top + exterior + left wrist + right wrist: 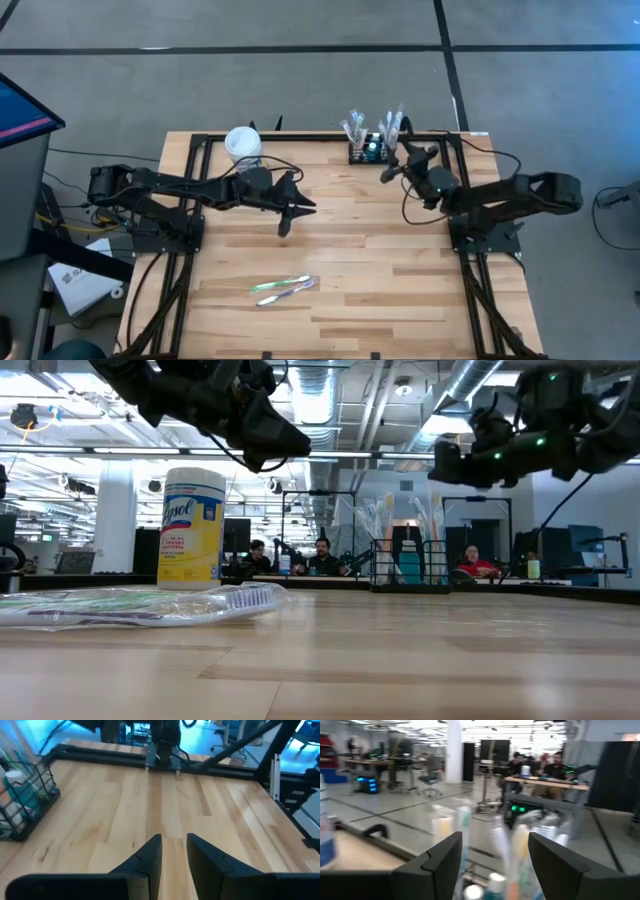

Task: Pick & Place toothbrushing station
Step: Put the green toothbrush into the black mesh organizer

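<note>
The toothbrushing station (368, 151) is a small black wire caddy at the table's far edge, right of the middle. Several wrapped toothbrushes stand upright in it (408, 565). My right gripper (392, 170) hangs open just off the caddy's near right corner, above the table. In its wrist view the brushes (496, 845) show blurred beyond the fingers, with nothing between them. My left gripper (300, 207) hovers open over the table's middle, with bare wood under its fingers (174, 854). The caddy (24, 807) stands off to that gripper's side.
A white round tub with a yellow label (243, 143) stands at the far edge, left of the caddy. Wrapped toothbrushes (285, 288) lie flat near the table's front. Black frame rails (190, 190) run along the table's sides. People sit in the room beyond (320, 557).
</note>
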`<state>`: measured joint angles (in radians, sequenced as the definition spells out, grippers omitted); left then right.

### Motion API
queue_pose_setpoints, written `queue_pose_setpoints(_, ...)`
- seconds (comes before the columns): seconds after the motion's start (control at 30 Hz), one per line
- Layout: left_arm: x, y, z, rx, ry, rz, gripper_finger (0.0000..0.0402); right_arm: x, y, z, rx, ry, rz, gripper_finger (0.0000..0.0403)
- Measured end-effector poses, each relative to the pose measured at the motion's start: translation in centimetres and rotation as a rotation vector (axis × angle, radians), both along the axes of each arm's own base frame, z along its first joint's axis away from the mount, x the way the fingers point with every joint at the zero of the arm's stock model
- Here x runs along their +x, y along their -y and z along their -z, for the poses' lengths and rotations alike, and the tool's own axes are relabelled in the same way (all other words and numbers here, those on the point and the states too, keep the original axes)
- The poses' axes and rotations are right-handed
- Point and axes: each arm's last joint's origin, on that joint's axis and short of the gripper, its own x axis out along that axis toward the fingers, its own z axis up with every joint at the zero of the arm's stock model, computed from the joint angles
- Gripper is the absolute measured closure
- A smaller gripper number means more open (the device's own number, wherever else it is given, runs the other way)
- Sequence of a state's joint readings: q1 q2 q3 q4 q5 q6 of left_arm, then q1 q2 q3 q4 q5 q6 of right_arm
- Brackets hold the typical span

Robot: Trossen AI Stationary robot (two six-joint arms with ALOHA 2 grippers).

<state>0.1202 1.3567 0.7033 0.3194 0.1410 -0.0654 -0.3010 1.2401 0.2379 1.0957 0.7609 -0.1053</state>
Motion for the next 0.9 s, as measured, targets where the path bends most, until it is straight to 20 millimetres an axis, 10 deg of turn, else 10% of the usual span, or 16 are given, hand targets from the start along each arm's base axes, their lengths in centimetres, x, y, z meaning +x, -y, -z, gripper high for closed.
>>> queue_pose_setpoints(0.9, -3.1, 8.6, 4.1, -0.173, -0.53, 0.236, 0.0316, 3.5, -8.0, -3.2, -0.04, -0.027, -0.424, 0.0227)
